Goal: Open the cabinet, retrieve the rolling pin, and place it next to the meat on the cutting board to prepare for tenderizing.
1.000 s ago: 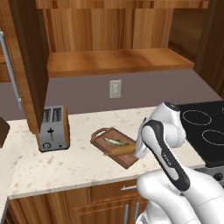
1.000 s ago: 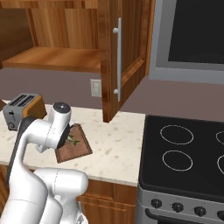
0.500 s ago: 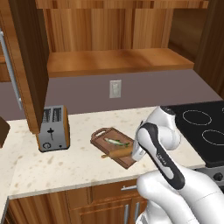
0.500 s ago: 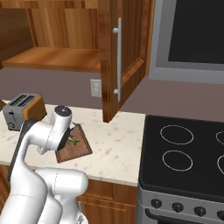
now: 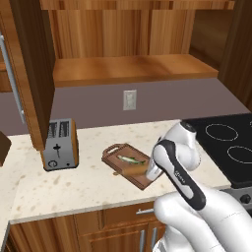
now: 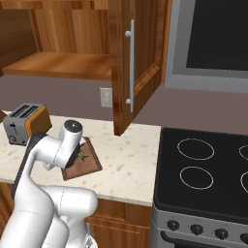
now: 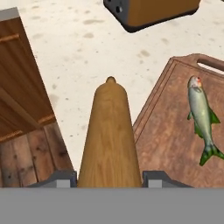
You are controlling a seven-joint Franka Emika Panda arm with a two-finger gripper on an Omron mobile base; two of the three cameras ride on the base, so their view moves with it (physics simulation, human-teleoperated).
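The light-tan wooden rolling pin [image 7: 109, 140] is gripped by the tool [image 7: 109, 181] (tips mostly cut off) beside the silvery-green fish-shaped meat [image 7: 202, 118] on the dark reddish-brown cutting board [image 7: 170, 135].

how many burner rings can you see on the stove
4 in the right base view of the stove: two full rings, far and near, plus two cut off by the right edge. More may be hidden.

A home kitchen: speckled counter [image 5: 88, 184], toaster [image 5: 60, 144], black stovetop [image 6: 203, 169], wooden cabinet [image 6: 128, 63].
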